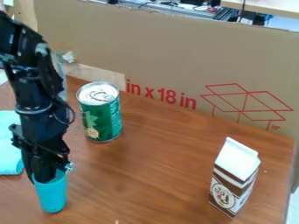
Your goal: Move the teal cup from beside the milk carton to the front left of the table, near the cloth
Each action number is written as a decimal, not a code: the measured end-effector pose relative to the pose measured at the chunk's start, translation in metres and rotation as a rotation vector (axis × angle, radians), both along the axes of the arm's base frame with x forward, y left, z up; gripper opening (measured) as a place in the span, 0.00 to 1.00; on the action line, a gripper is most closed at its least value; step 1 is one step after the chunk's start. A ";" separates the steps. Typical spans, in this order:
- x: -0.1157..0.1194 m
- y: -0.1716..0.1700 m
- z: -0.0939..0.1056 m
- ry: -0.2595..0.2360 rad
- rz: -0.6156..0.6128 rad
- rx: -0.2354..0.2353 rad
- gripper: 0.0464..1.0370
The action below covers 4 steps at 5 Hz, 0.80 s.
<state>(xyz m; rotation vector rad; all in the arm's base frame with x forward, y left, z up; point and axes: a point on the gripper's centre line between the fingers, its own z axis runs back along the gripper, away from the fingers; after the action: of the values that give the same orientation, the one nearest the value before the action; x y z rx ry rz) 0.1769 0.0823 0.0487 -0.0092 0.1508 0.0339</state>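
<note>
The black gripper [44,166] hangs down at the lower left, right at the top of a turquoise cup [51,194], and its lower end overlaps the cup's rim. The cup is upright with a slight tilt. Whether it is held cannot be made out. Up and to the right of the gripper, a green can [102,116] with a silver lid stands upright. A brown and white milk carton [234,180] stands at the lower right, well apart from the gripper. Behind the gripper at the left edge lies a turquoise cloth [9,146], partly hidden by the arm.
The brown wooden table [161,166] carries these things. A tall cardboard panel [169,52] with red print runs along its back edge, behind the can and the carton. Beyond the panel, cables and equipment lie at the top.
</note>
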 end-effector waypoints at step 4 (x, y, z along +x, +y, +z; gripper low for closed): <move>0.017 -0.049 0.067 -0.117 -0.150 0.000 0.97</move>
<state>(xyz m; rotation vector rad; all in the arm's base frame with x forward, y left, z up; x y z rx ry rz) 0.1934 0.0332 0.1158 -0.0004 0.0345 -0.1161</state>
